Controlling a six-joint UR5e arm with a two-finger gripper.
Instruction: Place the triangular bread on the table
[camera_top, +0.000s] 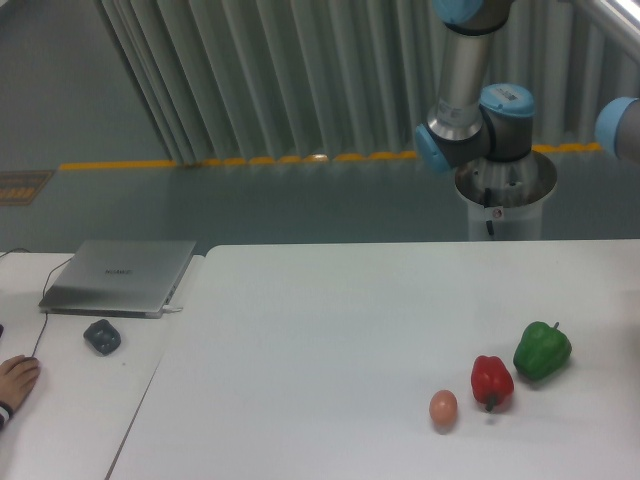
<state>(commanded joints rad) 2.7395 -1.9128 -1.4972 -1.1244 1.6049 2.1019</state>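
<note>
- Large white worktop (330, 330): plain, smooth, filling the centre and right of the view; far edge running level below the arm's base.
- Robot arm (470, 110): grey tube with light-blue joint caps, rising from a round pedestal (505, 200) behind the far edge of the large worktop; a second blue joint (620, 125) cut off by the right border.
- Gripper: outside the view, past the right border; fingers not visible, so open or closed cannot be told.
- Triangular bread: nowhere visible in the view; position, pointing direction and long axis therefore not determinable.
- Green pepper (542, 349): on the large worktop, right of centre near the front, stem uppermost.
- Red pepper (491, 380): just beside the green pepper, to its left and slightly nearer the camera, not clearly touching it.
- Egg (443, 408): small, tan, upright, left of the red pepper and apart from it, nearest the front edge of the three.
- Smaller white worktop (70, 400): at left, separated from the large one by a narrow gap.
- Laptop (120, 276): silver, lid closed, lying flat near the far edge of the smaller worktop.
- Mouse (102, 336): dark, in front of the laptop, apart from it.
- Human hand (15, 382): at the left border, resting on the smaller worktop, near the mouse but not touching it.
- Background: grey floor with a yellow line (240, 160) and a ribbed grey curtain (270, 70) behind.
</note>
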